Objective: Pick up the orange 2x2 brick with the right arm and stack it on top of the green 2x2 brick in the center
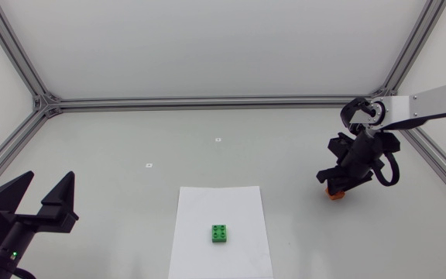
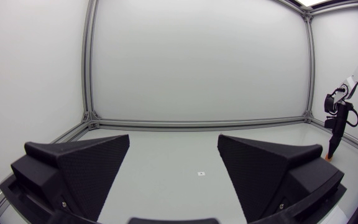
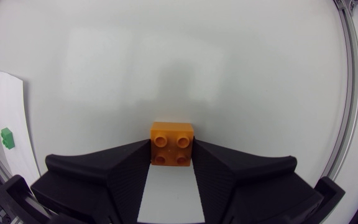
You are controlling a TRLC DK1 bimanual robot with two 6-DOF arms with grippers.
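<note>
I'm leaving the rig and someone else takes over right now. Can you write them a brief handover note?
Right gripper: shut on the orange brick at the table's right side; the brick looks not yet lifted.
Left gripper: open, empty, at the near left corner.
Green brick: on the white sheet in the centre, nothing on top of it.
Done: orange brick grasped.
Left: lift it, carry it over the green brick, press it on, release.
</note>
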